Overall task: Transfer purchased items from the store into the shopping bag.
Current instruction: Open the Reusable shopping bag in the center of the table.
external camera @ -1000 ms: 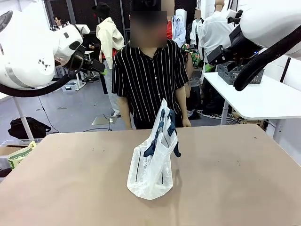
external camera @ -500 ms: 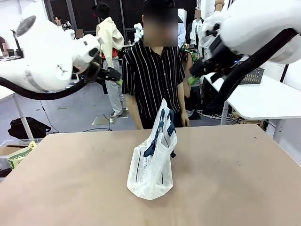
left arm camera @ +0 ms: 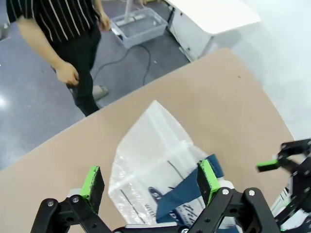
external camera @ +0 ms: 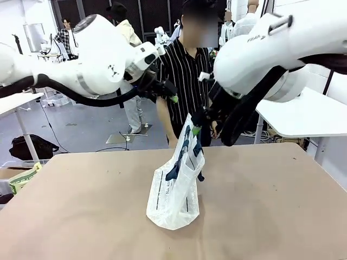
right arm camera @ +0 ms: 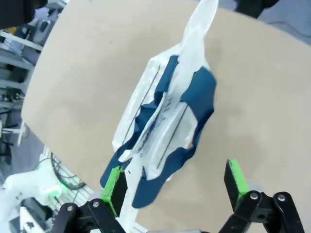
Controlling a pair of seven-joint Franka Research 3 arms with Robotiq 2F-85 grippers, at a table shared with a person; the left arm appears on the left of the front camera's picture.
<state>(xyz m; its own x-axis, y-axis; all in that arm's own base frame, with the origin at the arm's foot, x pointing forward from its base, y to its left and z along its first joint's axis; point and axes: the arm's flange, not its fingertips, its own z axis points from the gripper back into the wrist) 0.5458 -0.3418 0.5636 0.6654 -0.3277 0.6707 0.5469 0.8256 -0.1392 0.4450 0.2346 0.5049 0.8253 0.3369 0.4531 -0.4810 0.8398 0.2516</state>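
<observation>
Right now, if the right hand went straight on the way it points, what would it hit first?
Probably the shopping bag: its navy handles lie straight ahead of the open right hand, though depth is unclear.

Tan table [external camera: 76, 206] w/ shopping bag [external camera: 174, 192]

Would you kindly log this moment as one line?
shopping bag: standing on table | left pincer: open, empty, above it | right pincer: open, empty, near its handles
</observation>
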